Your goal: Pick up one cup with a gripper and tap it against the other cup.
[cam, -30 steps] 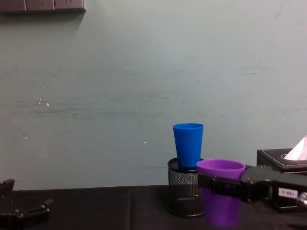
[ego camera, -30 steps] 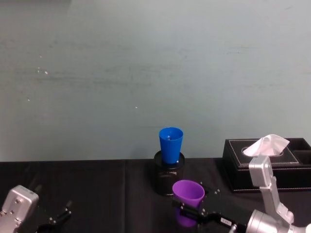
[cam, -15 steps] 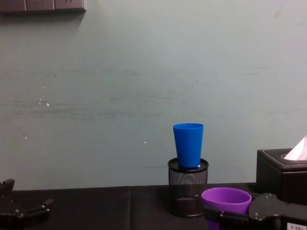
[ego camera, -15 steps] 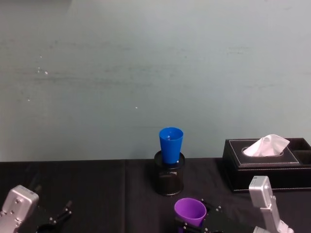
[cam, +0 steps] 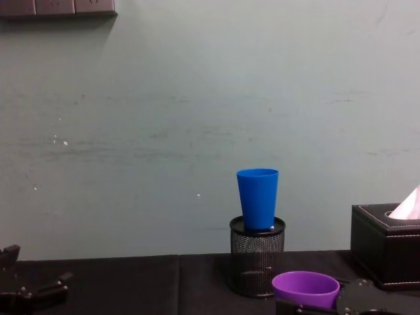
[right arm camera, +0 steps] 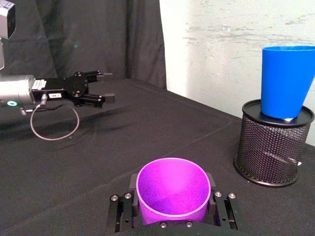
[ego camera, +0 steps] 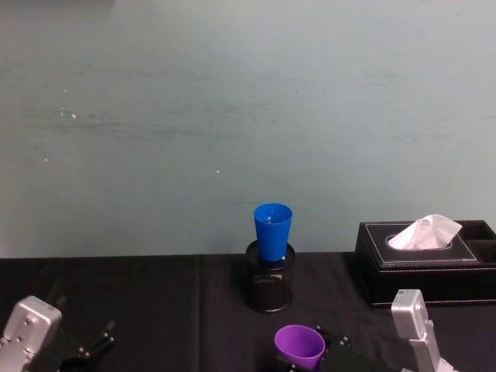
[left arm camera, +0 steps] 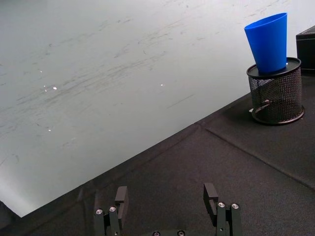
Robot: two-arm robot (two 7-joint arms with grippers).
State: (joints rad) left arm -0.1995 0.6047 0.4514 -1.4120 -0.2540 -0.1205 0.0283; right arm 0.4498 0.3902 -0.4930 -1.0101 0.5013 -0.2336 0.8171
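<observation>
The right gripper pinched the purple tumbler between its fingers, one on each side of the cup, holding it upright low over the black tablecloth; the left gripper sat parked at the table's left with fingers spread. The blue tumbler stood upright on top of the black wire-mesh pen holder, behind the purple one and apart from it; a tissue box stood to the right.

A black wire-mesh pen holder stood upside down on the black tablecloth, near the pale green wall. To the holder's right, apart from it, sat a black tissue box with a white tissue sticking up from its slot. A fold line in the cloth ran just left of the holder.
</observation>
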